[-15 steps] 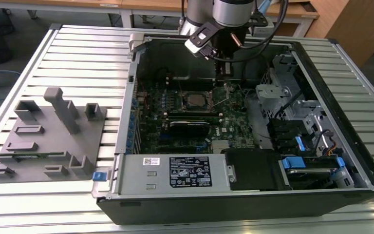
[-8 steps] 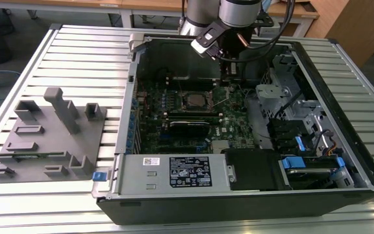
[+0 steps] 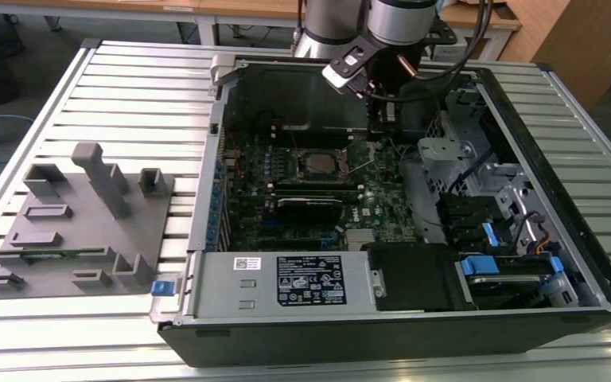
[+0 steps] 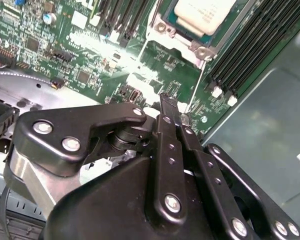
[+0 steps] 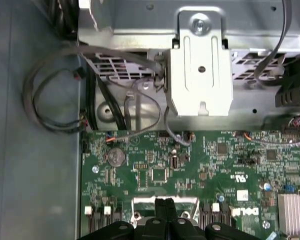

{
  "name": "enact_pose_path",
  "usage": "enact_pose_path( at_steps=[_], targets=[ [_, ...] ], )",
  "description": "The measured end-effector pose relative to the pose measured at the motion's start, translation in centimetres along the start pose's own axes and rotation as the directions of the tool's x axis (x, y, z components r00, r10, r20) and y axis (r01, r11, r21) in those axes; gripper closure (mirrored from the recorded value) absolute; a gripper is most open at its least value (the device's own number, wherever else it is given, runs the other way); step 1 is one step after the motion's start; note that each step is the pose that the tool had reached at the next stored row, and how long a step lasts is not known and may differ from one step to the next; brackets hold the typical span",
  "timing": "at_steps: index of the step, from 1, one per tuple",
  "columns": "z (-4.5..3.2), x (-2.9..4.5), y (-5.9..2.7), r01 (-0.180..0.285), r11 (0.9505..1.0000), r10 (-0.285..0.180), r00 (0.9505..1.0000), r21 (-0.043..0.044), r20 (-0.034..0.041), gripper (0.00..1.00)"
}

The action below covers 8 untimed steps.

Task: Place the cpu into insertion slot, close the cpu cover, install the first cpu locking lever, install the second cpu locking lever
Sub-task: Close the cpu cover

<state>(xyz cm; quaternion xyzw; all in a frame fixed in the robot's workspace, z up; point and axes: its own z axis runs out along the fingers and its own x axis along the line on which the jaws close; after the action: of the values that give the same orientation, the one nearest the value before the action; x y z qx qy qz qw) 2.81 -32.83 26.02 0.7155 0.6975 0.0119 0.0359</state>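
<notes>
Cpu [image 4: 204,14] apart from closed fingers [image 4: 168,131]

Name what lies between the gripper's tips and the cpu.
In the second wrist view, a strip of green motherboard with small parts and the silvery metal frame's edge separate the black gripper from the square silvery-grey cpu.

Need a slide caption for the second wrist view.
Shut gripper above the motherboard; cpu sits in its slot.
</notes>
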Motion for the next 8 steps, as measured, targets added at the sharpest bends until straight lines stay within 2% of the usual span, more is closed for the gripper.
enact_pose_path(
  at_steps=[8],
  targets=[
    [0.09, 0.03, 1.28, 0.000, 1.0000, 0.000, 1.0000, 0.0000, 0.0000, 0.89]
  ],
)
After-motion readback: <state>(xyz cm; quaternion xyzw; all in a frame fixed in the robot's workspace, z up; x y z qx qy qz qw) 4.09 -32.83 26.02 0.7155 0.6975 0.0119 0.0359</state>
